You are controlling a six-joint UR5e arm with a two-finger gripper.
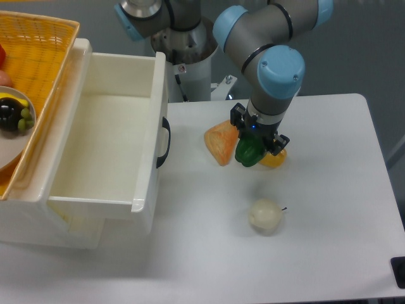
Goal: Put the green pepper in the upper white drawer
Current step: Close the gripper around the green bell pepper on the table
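One arm reaches down over the white surface, and its gripper has its fingers closed around the green pepper, which shows just below the wrist. The pepper is lifted off the surface. Taking the pepper as landmark: an orange wedge-shaped piece lies just beside it toward the drawer, a yellow pepper peeks out on its other side, and a pale round fruit sits nearer the camera, apart from it. The upper white drawer stands pulled open well away past the orange wedge, black handle facing the pepper. A yellow woven basket rests beyond the drawer.
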